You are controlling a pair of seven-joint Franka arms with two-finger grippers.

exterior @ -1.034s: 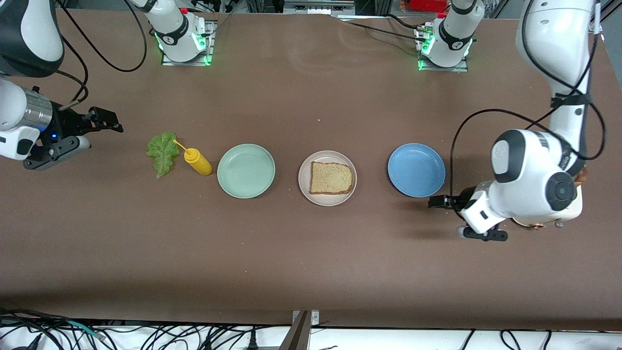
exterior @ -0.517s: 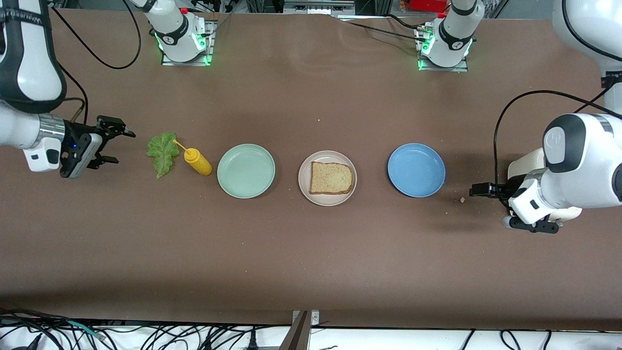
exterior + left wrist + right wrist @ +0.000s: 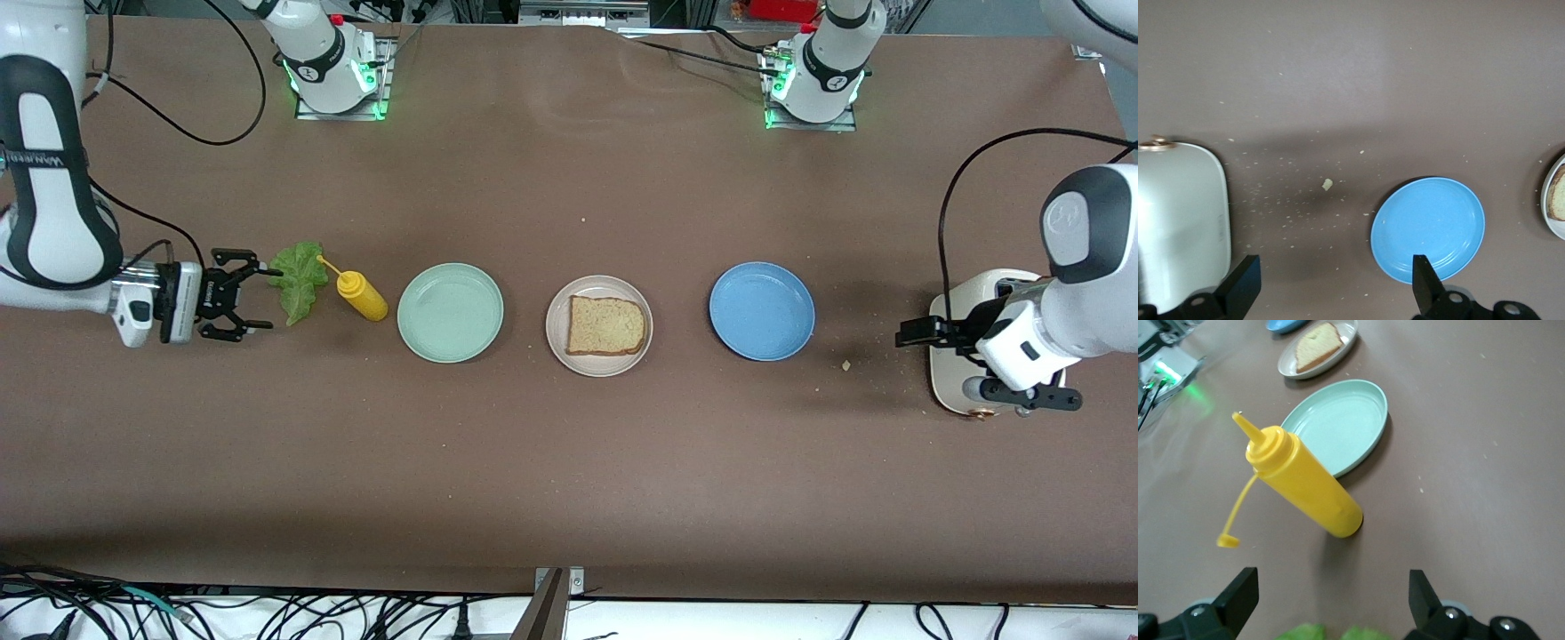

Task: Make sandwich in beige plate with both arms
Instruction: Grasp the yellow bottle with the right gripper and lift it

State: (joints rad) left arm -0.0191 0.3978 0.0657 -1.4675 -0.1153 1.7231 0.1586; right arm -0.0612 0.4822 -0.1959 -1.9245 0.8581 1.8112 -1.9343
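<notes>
The right gripper (image 3: pixel 253 296), jaws spread and empty, sits low just beside the lettuce leaf (image 3: pixel 294 280); the yellow squeeze bottle (image 3: pixel 360 294) stands touching-close, so a careless grab could tip it. The beige plate (image 3: pixel 558 342) holds 1 bread slice (image 3: pixel 606 324), with open table around it. The left gripper (image 3: pixel 925 332), released, hovers by the white toaster (image 3: pixel 951 391).

Even, bright overhead light, soft shadows under the arms, pale glare on the brown table (image 3: pixel 569 107) at twelve o'clock — green base lights glowing, wrist views slightly soft.
</notes>
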